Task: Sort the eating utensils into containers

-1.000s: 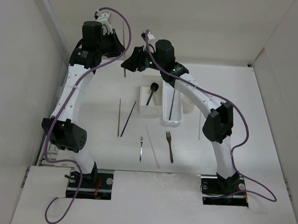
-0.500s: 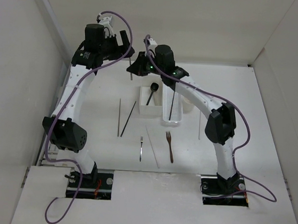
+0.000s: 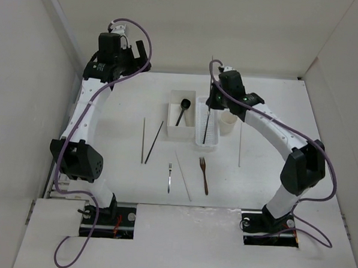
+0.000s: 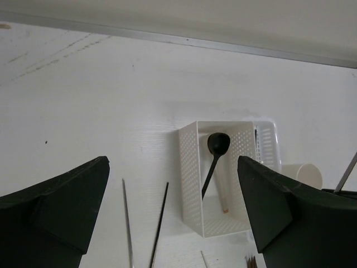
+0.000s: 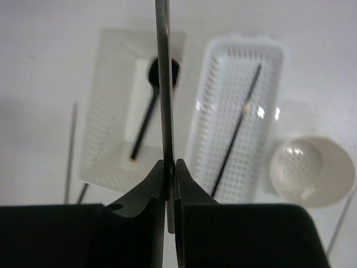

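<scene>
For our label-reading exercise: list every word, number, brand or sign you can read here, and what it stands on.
No readable text anywhere.
A pale sticker on the left arm: too small to read.
The square box, basket, cup and held chopstick show no markings.

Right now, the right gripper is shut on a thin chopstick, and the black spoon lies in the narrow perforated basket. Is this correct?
Not quite. The right gripper is shut on a thin chopstick, but the black spoon lies in the square box, not in the narrow perforated basket, which holds one dark chopstick. The right wrist view shows this.
</scene>
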Robot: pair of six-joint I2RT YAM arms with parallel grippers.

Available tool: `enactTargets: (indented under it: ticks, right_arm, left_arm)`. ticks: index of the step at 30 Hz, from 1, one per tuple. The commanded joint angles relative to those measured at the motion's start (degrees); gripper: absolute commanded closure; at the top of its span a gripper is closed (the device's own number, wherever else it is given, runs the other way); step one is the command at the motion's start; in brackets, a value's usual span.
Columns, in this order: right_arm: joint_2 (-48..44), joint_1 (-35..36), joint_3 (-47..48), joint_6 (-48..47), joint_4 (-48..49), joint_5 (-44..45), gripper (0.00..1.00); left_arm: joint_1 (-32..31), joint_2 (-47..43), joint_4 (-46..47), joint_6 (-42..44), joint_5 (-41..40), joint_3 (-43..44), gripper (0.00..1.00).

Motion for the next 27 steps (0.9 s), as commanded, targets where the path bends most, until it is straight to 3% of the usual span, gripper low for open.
enactTargets:
  ticks: [1,13,27]
  right_arm:
    - [-0.30,-0.38,-7.35,-0.83,-3.20,2.42,1.00]
    - [11.64,-1.43,-2.10,0.40,-10.49,0.66,1.00]
    - [11.12,-1.44,-5.18,3.92,-11.02,0.66,1.00]
  left_arm:
    - [0.41,-2.93,0.07,-0.69,-1.39,-1.66,0.01]
    - [0.93,-4.07,0.07,-0.69,-3.32,-5.71,0.01]
    - [1.46,-6.35,0.07,-0.16,-3.32,-8.70,0.01]
